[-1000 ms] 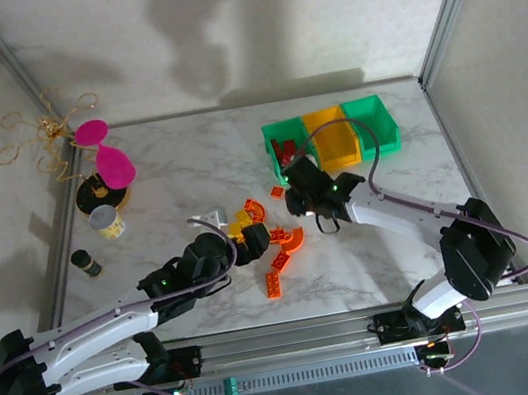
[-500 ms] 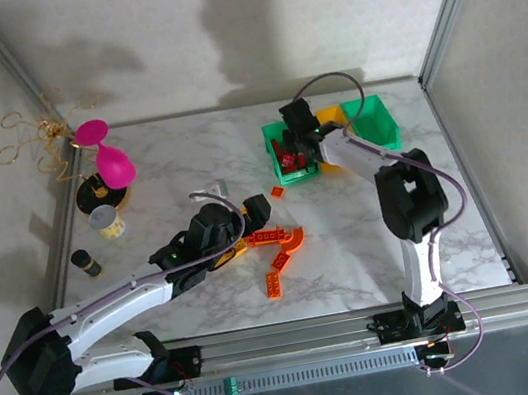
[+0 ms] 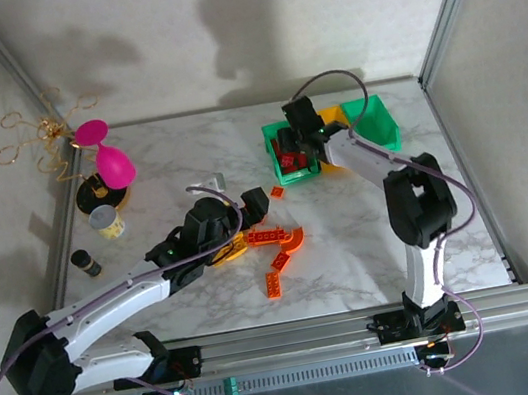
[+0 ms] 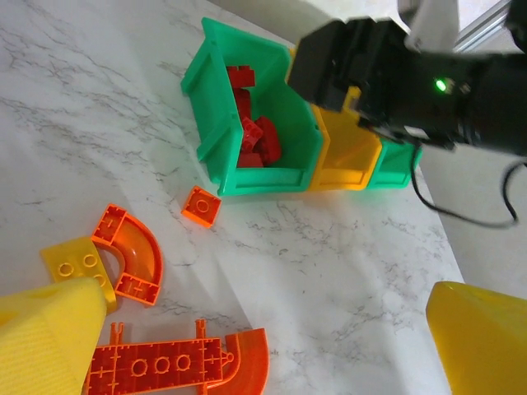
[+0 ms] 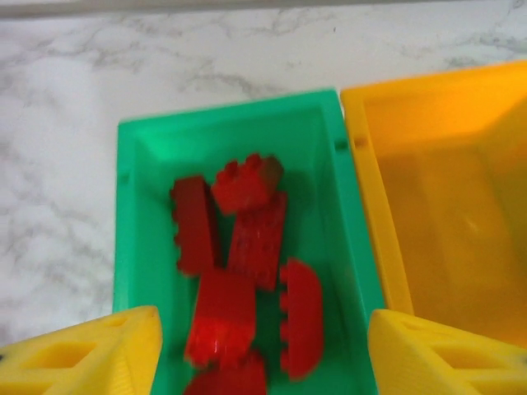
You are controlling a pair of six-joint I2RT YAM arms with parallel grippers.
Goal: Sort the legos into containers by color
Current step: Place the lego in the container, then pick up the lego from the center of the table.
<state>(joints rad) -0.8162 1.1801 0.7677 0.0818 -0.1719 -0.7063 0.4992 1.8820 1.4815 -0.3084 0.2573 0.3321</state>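
The containers stand in a row at the back right: a green bin (image 3: 284, 166), a yellow bin (image 3: 335, 123) and a second green bin (image 3: 379, 122). Several red legos (image 5: 247, 271) lie in the left green bin (image 5: 140, 247). My right gripper (image 3: 302, 146) (image 5: 263, 362) hangs open just above them, holding nothing. Orange legos lie mid-table: an arch (image 3: 295, 240), a long brick (image 3: 268, 234), a small square (image 4: 202, 206), and a yellow brick (image 4: 78, 263). My left gripper (image 3: 245, 223) (image 4: 263, 346) hovers open over them.
Pink cups (image 3: 108, 159), a white cup (image 3: 106, 222), a small dark bottle (image 3: 85, 263) and gold wire (image 3: 39, 136) sit at the left edge. A small white part sits on the left gripper. Two more orange bricks (image 3: 276, 271) lie nearer the front.
My right arm swung from mid-table up to the left green bin, and its jaws have opened over it. My left gripper shifted slightly toward the back.
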